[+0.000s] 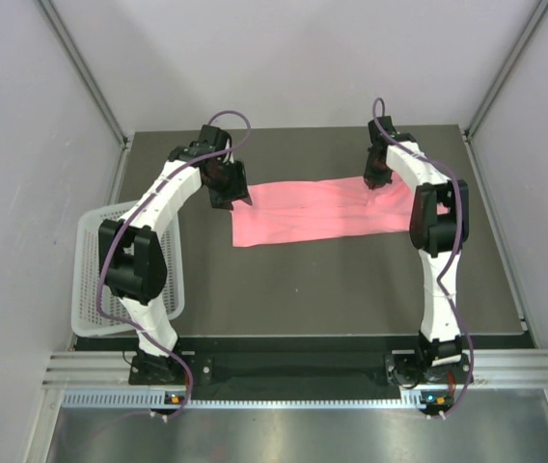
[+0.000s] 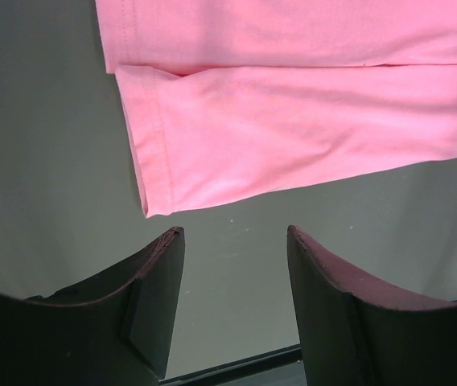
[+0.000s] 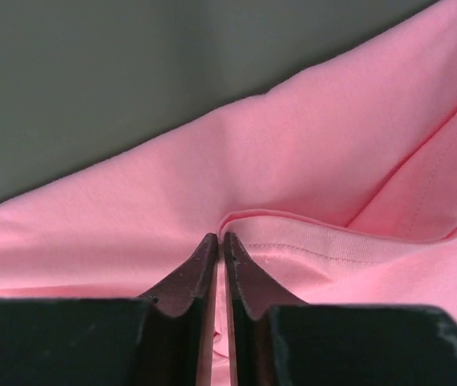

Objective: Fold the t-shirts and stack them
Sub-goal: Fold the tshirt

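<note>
I find the t-shirt (image 1: 317, 212) lying as a long folded strip across the far middle of the bench (image 1: 351, 289). To fold it cleanly, I judge both ends must lift together, so the left end needs a grip first. The right claw (image 3: 219, 241) is pinched on a hem fold at the right end. The left claw (image 2: 235, 233) stands wide beside the left corner, touching nothing.
</note>
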Controlling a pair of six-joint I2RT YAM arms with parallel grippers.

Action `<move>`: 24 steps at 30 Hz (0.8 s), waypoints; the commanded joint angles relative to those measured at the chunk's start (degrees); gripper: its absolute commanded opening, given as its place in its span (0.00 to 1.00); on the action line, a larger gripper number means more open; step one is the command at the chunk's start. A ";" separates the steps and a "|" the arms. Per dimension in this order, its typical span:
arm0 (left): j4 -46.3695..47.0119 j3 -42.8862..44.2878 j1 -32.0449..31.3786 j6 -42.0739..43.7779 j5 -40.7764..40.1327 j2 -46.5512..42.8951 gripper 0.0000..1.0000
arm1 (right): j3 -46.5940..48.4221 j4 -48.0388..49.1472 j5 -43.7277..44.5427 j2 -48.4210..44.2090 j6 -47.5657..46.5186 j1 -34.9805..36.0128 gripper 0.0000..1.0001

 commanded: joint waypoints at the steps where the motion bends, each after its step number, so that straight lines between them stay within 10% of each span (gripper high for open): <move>1: -0.05 1.45 0.14 0.04 0.70 -1.30 0.59 | 1.67 1.55 -0.36 -1.37 -0.64 0.06 0.06; 12: 1.00 -0.13 0.05 -0.57 1.14 -1.65 0.59 | 0.53 4.89 -6.15 -3.39 -2.31 0.33 0.06; 24: -2.16 2.85 -0.47 1.89 -2.99 1.33 0.71 | -1.22 4.28 -12.23 -7.51 -3.19 -5.29 0.57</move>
